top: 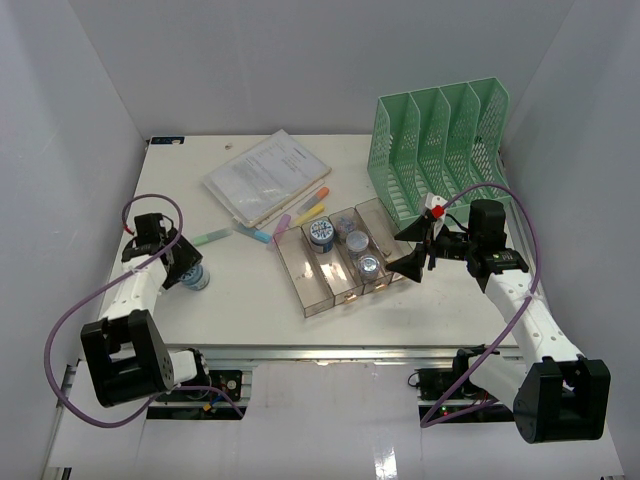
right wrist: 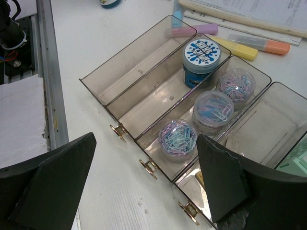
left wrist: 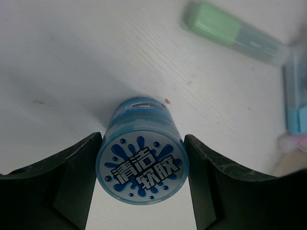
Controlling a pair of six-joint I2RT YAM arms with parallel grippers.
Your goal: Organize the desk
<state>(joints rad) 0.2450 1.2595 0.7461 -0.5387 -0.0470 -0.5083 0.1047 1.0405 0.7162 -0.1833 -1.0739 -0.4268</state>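
As you look down from above, desk: the white desk [top: 240,300] fills the floor of the enclosure, with its metal rail [top: 330,352] along the near edge, between the two arm bases.
Left gripper: you find the left gripper [top: 188,270] at the left side of the desk. Its fingers [left wrist: 72,182] lie against both sides of a blue jar [left wrist: 141,167], so it is closed on that jar.
Blue jar: it is held just above the desk, its printed lid facing the left wrist camera.
Right gripper: the right gripper [top: 413,249] hangs over the right end of the clear tray [top: 310,300]. Its fingers [right wrist: 53,182] are spread wide and hold nothing.
Clear tray: four long compartments, lying at an angle at the centre of the desk.
Tray contents: a second blue jar [right wrist: 201,57] sits at the far end of the second compartment from the left. Three clear tubs of paper clips [right wrist: 213,108] line the third.
File rack: the mint-green rack [top: 440,150] stands at the far right, just beyond the tray.
Papers: a stack of papers [top: 268,178] lies at the far centre.
Highlighters: a green highlighter [left wrist: 216,21] lies on the desk just beyond the gripped jar. Pink [right wrist: 192,31], yellow [right wrist: 235,48] and orange [right wrist: 268,45] ones lie between the tray and the papers.
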